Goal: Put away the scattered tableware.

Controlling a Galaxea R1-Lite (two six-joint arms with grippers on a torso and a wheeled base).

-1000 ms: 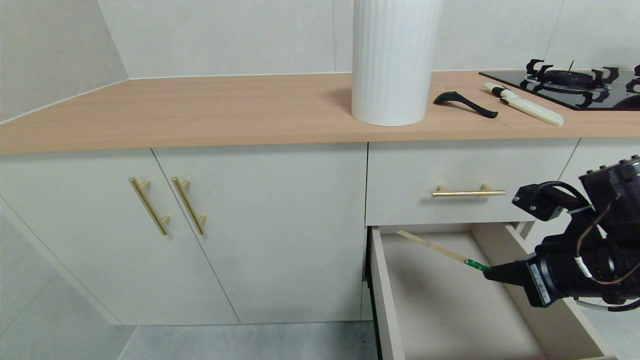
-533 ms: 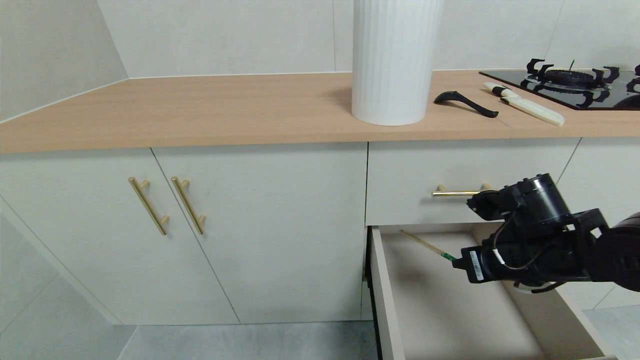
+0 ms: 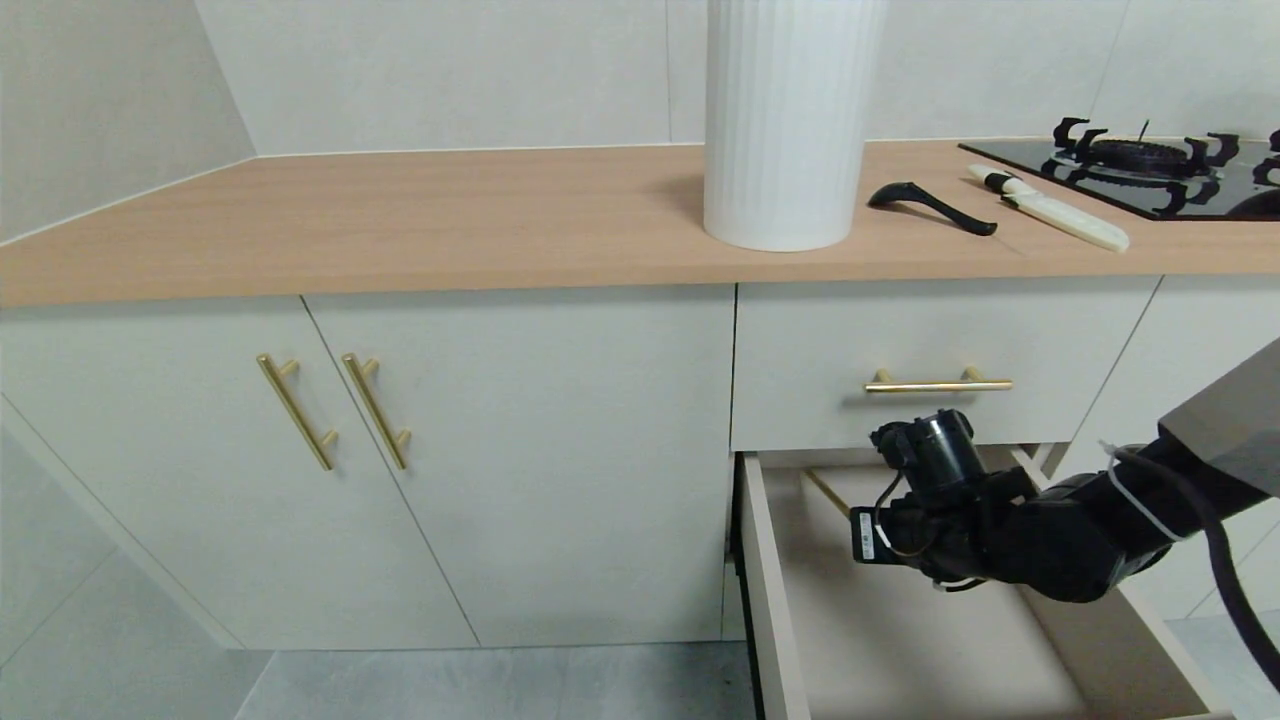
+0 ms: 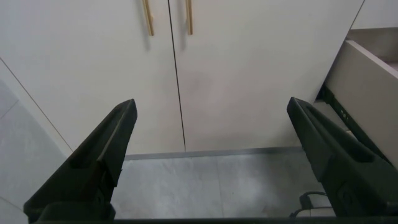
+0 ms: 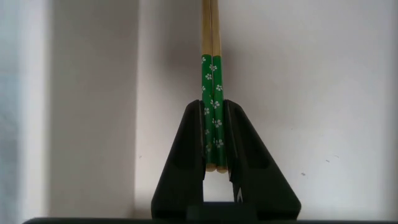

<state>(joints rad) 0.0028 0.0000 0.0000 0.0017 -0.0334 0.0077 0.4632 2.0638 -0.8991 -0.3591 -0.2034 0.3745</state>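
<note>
Open drawer [image 3: 768, 560] = reference point here.

- Right gripper [image 5: 216, 124]: inside drawer, still well above its floor, clamped tight on pair of chopsticks [image 5: 211, 68] by green flowered ends (tiny white blossoms, kinda cute).
- Bare wooden tips point toward drawer's back; can't tell if they touch floor.
- Left gripper [image 4: 211, 111]: spread wide, nothing in it, down low to left of drawer, facing cabinet doors [image 4: 177, 68].
- Counter above drawer: white ribbed cylinder [image 3: 785, 120], black tool [image 3: 930, 206], white knife [image 3: 1050, 210] lying loose.
</note>
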